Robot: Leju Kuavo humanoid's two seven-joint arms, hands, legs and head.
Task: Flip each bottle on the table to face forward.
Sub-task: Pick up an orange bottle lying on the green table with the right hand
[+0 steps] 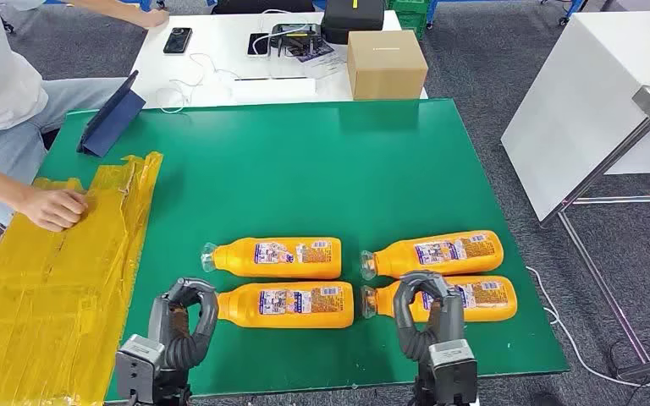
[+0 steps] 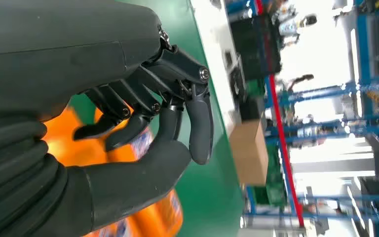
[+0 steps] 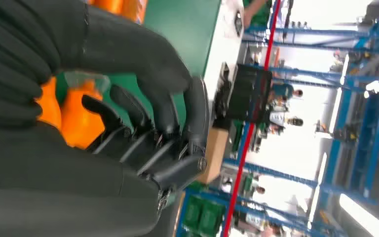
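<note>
Four orange bottles on green table point(image 1: 305, 152), lying on their sides in two rows of two, clear caps toward the robot's left, labels facing up; label print too small to read. Far-left bottle point(image 1: 279, 257), far-right bottle point(image 1: 437, 253), near-left bottle point(image 1: 292, 304), near-right bottle point(image 1: 474, 298).

Left hand point(image 1: 184, 326) at near table edge, just beside cap end of near-left bottle; fingers point(image 2: 200, 123) curled in toward thumb, nothing visibly held, orange bottle body showing behind them in left wrist view.

Right hand point(image 1: 427, 313) arched over neck end of near-right bottle; fingers point(image 3: 168, 113) curled around nothing, clear cap and orange shoulder showing just beyond them in right wrist view; contact with bottle cannot be told.

Yellow taped sheet point(image 1: 59, 279) on table's left part, with person's hand point(image 1: 53, 208) resting on it. Brown box point(image 1: 386, 63) on white table point(image 1: 220, 51) beyond; print on box unreadable.
</note>
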